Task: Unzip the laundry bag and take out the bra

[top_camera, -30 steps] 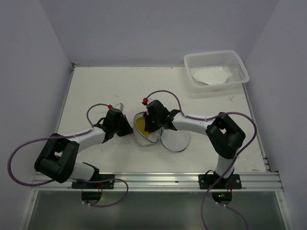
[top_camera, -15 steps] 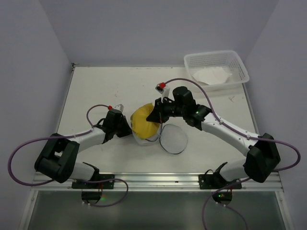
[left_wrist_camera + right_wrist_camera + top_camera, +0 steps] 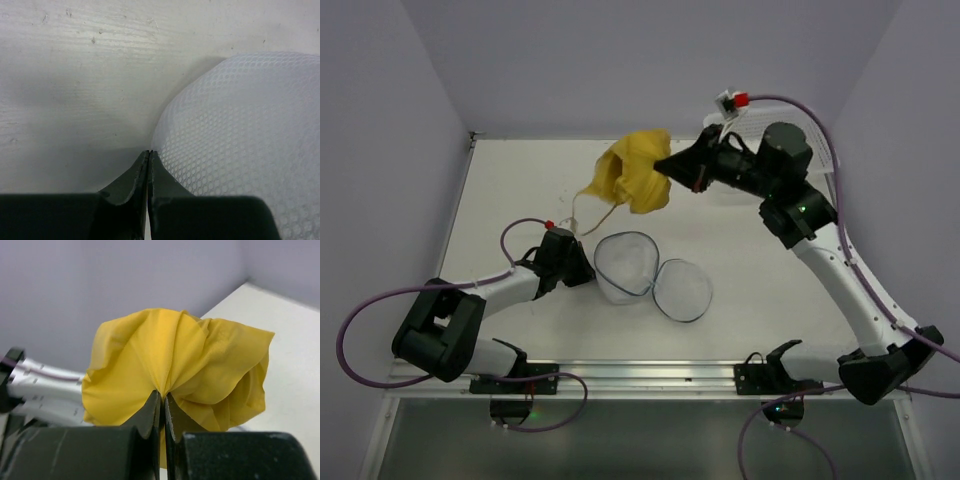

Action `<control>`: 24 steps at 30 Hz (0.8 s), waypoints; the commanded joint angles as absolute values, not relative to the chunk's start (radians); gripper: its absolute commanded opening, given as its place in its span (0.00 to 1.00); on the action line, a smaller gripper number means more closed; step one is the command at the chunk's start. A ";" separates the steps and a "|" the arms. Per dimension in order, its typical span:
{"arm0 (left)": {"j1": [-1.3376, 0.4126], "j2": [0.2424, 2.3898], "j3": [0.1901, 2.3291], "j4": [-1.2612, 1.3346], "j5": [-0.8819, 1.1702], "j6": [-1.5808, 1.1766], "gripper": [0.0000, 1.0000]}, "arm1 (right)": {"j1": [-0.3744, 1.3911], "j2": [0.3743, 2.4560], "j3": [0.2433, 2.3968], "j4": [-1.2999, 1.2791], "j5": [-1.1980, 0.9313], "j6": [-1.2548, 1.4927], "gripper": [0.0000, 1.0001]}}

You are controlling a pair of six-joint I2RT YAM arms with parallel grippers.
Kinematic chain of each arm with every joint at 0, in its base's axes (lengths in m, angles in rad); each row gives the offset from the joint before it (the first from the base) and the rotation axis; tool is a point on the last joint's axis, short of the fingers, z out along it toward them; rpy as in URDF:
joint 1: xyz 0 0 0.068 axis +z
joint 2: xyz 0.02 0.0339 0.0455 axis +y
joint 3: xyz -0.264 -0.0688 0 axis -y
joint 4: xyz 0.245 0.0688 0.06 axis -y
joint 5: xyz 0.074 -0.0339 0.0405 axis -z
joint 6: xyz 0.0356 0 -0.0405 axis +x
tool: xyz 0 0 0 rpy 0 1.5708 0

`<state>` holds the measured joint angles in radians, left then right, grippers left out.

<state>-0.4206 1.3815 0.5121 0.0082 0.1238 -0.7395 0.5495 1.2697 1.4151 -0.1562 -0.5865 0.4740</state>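
The laundry bag (image 3: pixel 625 264) lies unzipped on the table, its two round white mesh halves with dark zipper rims spread side by side. My left gripper (image 3: pixel 583 272) is shut on the bag's left edge; the left wrist view shows its closed jaws (image 3: pixel 149 156) at the mesh dome (image 3: pixel 240 130). My right gripper (image 3: pixel 666 168) is shut on the yellow bra (image 3: pixel 632 175) and holds it high above the far part of the table, well clear of the bag. A thin strap (image 3: pixel 582 205) dangles from it. The right wrist view shows the fabric (image 3: pixel 175 355) bunched in the jaws (image 3: pixel 163 398).
A white plastic lattice basket (image 3: pixel 750 118) stands at the back right corner, mostly hidden behind my right arm. Lavender walls close in the table on three sides. A metal rail runs along the near edge.
My right gripper has pulled the yellow bra out of the bag and lifted it up and back toward the far right. The bag now lies open and empty. The left gripper has stayed put.
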 commanded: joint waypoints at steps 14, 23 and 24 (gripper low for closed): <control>-0.425 1.387 0.531 0.002 0.124 -0.749 0.04 | -0.004 1.685 1.828 -0.324 -0.120 0.532 0.00; -0.425 1.397 0.557 -0.037 0.118 -0.759 0.04 | -0.058 2.078 1.965 -0.359 -0.083 0.614 0.03; -0.425 1.396 0.558 -0.041 0.115 -0.759 0.04 | -0.058 2.095 1.965 -0.360 -0.086 0.618 0.07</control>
<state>-0.4206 1.3903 0.5228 -0.0132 0.1257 -0.7479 -0.0639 2.0678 1.9137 -0.3470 -0.1066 0.5724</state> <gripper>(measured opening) 0.043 0.048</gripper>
